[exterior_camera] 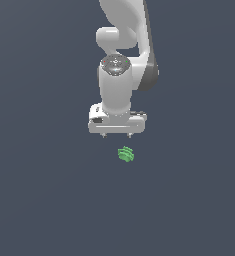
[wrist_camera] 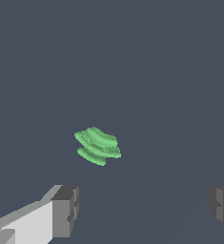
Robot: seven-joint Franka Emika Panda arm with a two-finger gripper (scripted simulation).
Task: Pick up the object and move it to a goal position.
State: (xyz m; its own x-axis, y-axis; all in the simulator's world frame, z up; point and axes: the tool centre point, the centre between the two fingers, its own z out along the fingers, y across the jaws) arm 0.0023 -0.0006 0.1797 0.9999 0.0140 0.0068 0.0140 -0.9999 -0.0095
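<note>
The jaws (exterior_camera: 116,135) stand wide apart and hold nothing; in the wrist view 2 grey fingertips (wrist_camera: 66,209) frame bare tabletop (wrist_camera: 156,71). The object (exterior_camera: 126,154), a small green ridged piece, lies on the tabletop near the jaws, not between them. To grasp well, I judge the arm should centre over it, then descend and close across its short side. In the wrist view (wrist_camera: 98,146) its long axis runs roughly along the line between the fingertips, slightly tilted, so a wrist turn may help.

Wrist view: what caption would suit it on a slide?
Open gripper poised over a small ridged green piece, not yet grasped.
</note>
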